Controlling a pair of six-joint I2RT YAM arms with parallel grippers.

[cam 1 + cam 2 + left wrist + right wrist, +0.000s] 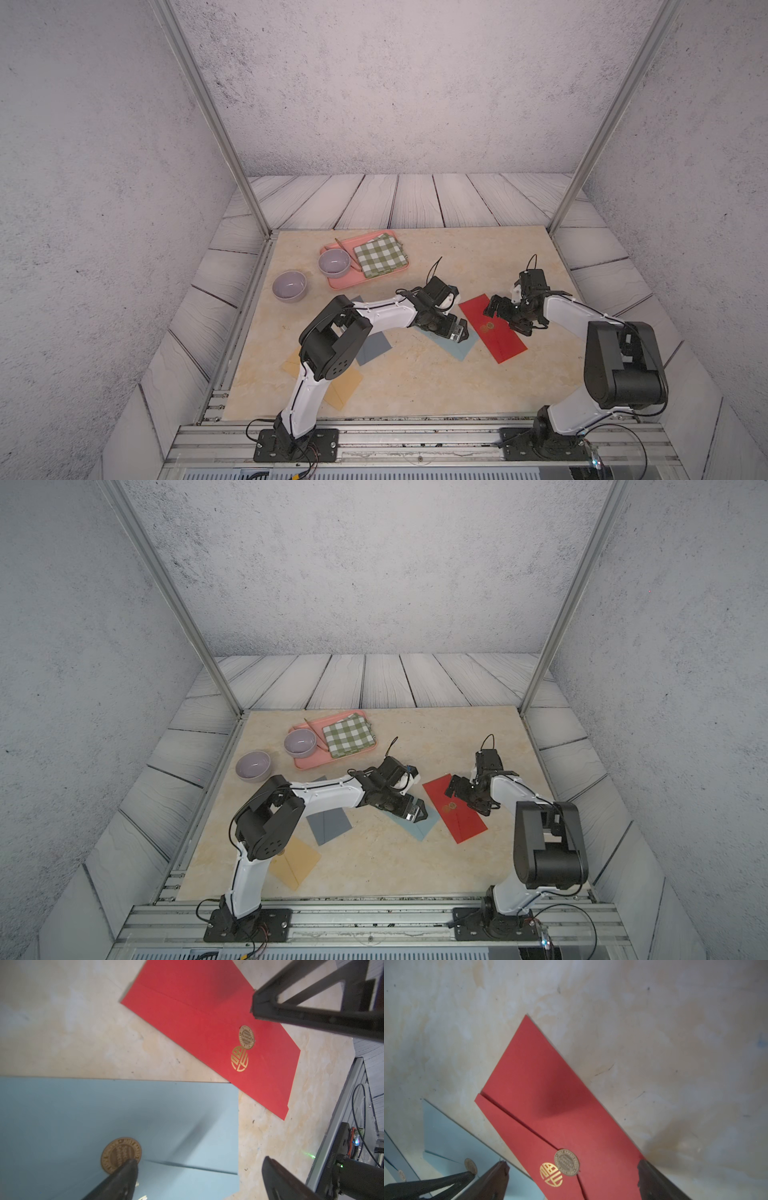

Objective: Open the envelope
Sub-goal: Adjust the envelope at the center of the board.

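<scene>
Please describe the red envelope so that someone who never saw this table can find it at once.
On the beige marble table, look beneath the right gripper. The red envelope lies flat there, beside a light blue envelope; it alone is red, with a gold emblem.

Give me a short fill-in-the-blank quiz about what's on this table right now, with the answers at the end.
1. The right claw is over the ___ envelope.
2. The checked cloth lies on the ___ tray.
3. The left claw and the right claw are both ___.

Missing words: red; pink; open.
</scene>
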